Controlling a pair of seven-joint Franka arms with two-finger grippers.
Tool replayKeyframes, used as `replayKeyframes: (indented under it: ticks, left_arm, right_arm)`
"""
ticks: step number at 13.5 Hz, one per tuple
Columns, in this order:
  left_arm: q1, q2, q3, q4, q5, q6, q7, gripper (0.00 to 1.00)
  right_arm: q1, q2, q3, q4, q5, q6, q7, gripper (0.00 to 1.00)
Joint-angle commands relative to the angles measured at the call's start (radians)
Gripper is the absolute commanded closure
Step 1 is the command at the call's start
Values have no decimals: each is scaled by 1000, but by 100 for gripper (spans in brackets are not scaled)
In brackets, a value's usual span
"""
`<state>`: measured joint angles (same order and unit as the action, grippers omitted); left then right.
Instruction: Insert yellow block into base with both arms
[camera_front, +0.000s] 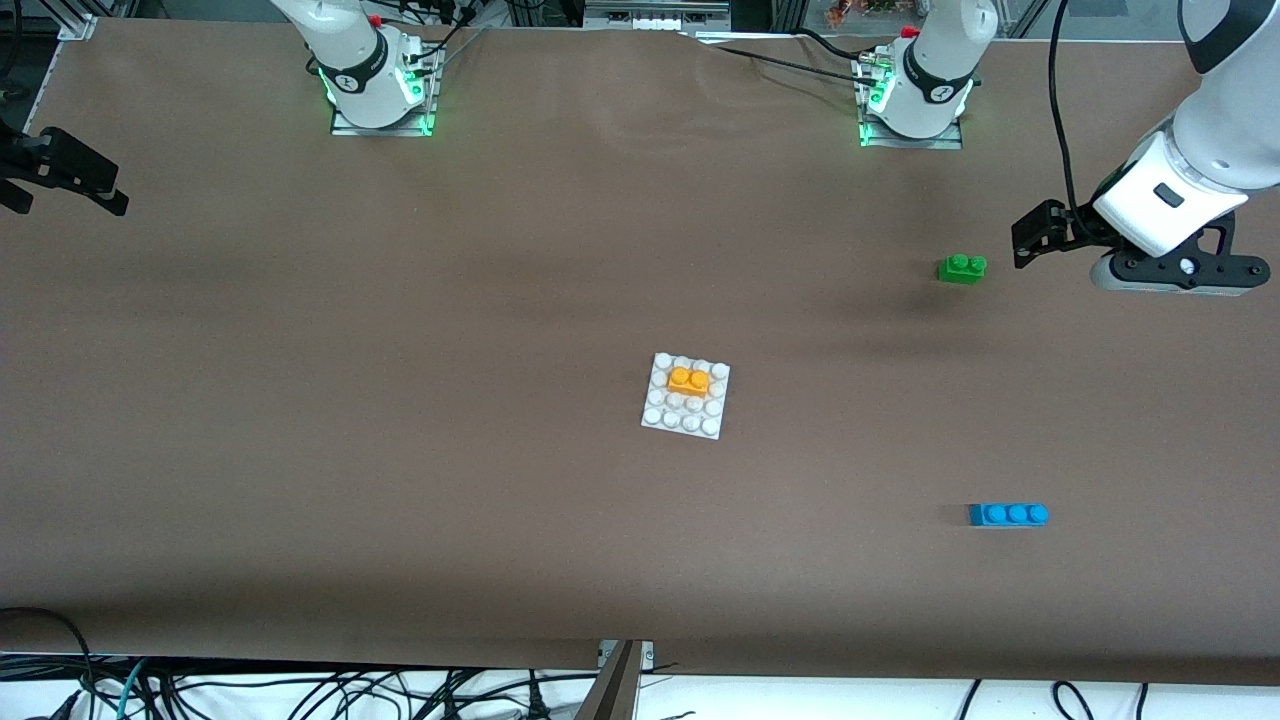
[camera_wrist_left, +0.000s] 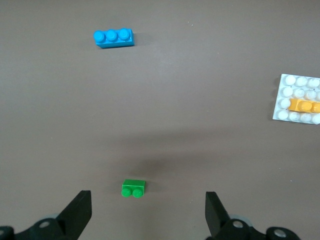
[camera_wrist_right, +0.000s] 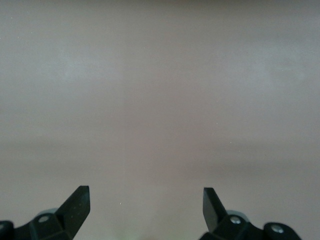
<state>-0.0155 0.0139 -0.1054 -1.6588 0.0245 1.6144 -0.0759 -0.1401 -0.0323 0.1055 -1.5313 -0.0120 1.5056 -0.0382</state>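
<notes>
From my front feed the light is even and fairly bright, coming from overhead; the brown table (camera_front: 300, 400) shows no glare. I see a soft, smeared shadow just below the green brick (camera_front: 962, 268) and a faint dark band across the middle of the frame. Green lamps glow at the 2 arm bases along the top edge. My right wrist feed looks washed out, pale and hazy, with only the gripper crisp.

The left gripper (camera_wrist_left: 147, 212) hangs above the surface at the left arm's end with jaws spread wide and empty, while the right gripper (camera_wrist_right: 146, 207), apparently also raised, waits at the right arm's end, jaws equally apart.
</notes>
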Motion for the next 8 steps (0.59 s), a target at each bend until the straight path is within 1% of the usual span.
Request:
replayKeyframes:
  ticks: [1,4,8]
  left_arm:
    - [-1,-12,0,-6,18,-1,7,0]
    - [2,-9,1,-4,-15,-2,7,0]
    - [3,-8,3,-6,-17,-7,18,0]
  right_arm:
    - [-3,2,3,17,6,-18,-6,0]
    - [-1,2,13,17,7,-18,-6,0]
    - [2,5,14,16,10,-39,-6,0]
